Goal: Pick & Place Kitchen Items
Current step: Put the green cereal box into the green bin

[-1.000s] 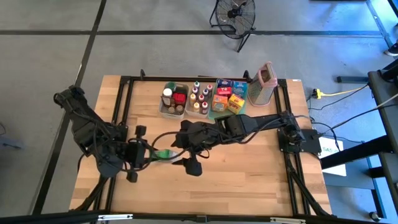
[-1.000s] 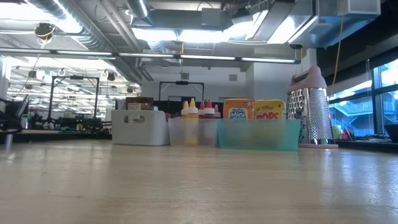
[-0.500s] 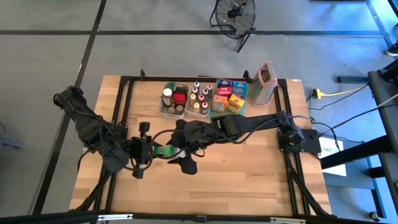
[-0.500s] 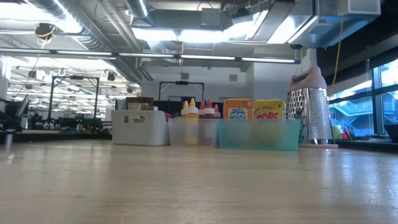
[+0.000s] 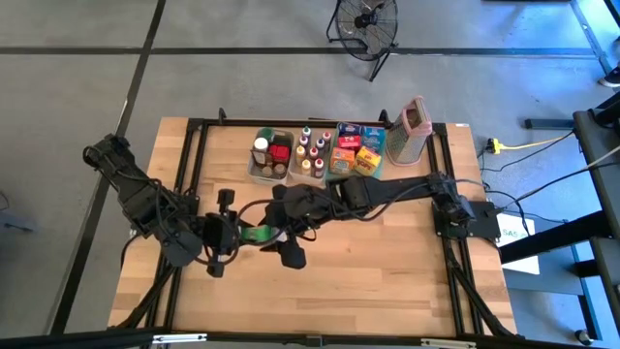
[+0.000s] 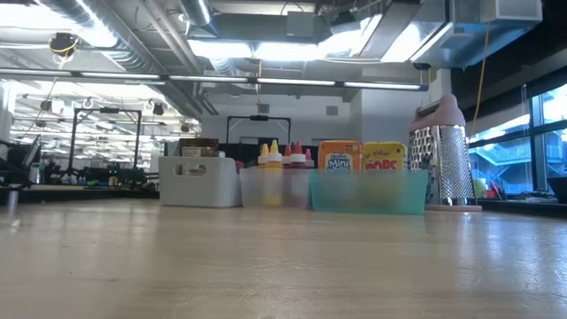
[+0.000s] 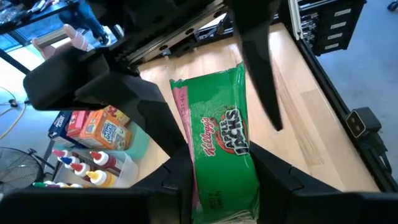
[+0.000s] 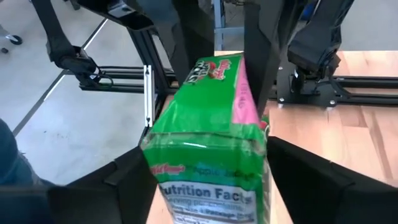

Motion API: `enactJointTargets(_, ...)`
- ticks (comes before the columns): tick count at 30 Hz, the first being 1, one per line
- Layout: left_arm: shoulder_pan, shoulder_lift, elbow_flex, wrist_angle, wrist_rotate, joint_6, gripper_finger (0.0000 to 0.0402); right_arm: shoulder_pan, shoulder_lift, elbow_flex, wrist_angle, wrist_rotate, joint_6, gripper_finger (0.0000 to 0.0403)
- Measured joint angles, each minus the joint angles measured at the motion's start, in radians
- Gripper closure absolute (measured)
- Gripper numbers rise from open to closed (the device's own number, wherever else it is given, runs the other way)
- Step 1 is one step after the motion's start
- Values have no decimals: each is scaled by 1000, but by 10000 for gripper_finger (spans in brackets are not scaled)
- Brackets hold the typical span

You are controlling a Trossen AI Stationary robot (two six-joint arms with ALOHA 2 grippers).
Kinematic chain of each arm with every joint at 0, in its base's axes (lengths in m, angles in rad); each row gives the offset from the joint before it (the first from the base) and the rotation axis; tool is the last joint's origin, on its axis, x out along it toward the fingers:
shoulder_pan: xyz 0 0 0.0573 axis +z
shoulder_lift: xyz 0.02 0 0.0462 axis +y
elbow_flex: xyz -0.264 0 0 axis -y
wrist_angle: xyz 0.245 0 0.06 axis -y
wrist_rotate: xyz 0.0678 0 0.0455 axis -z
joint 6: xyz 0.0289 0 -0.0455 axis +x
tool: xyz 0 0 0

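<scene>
Your left hand (image 5: 235, 236), out over the middle of the bench toward its near edge, is clamped narrowly on one end of the green cereal packet (image 5: 256, 236); the left wrist view shows the packet (image 7: 219, 158) standing out between the two fingers, lifted clear of the wood. Keep that grip steady and hold the packet level, because this looks like a handover in mid-air and any twist on your side will skew the other side's catch. Your right hand (image 5: 276, 236) sits at the packet's free end, its fingers spread wide on either side of the packet (image 8: 208, 134) and, as far as I can tell, not yet pressing on it. Judge the closing by the right wrist view: the fingers should meet the packet's flat faces squarely rather than a corner, and the packet is a soft wrapper that will crush if squeezed hard. Let go with the left only once the right clearly bears the weight, then draw the left straight back along the packet's length. The likely goal is the green tray (image 5: 339, 175) at the far edge of the bench, where the food boxes (image 5: 353, 152) stand beside the spice bottles (image 5: 310, 151) and the box grater (image 5: 410, 135), so plan a high carry over those.
</scene>
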Motion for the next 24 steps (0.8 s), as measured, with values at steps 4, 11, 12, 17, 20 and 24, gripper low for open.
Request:
enactJointTargets(4, 9, 1, 0, 0, 4, 5, 289, -7, 0, 0, -11, -22, 0, 150)
enactJointTargets(11, 28, 0, 0, -1, 15, 0, 289, -8, 3, 0, -16, -16, -12, 217)
enactJointTargets(12, 31, 0, 0, -1, 16, -1, 288, -8, 3, 0, -16, -14, -12, 226)
enactJointTargets(17, 32, 0, 0, -1, 10, -3, 285, -9, 4, 0, -17, -11, -15, 262)
enactJointTargets(20, 32, 0, 0, 0, 10, -15, 284, -8, 4, 0, -21, -12, -15, 269)
enactJointTargets(24, 32, 0, -1, 2, 13, -77, 279, -9, 4, 0, -23, -20, -16, 270)
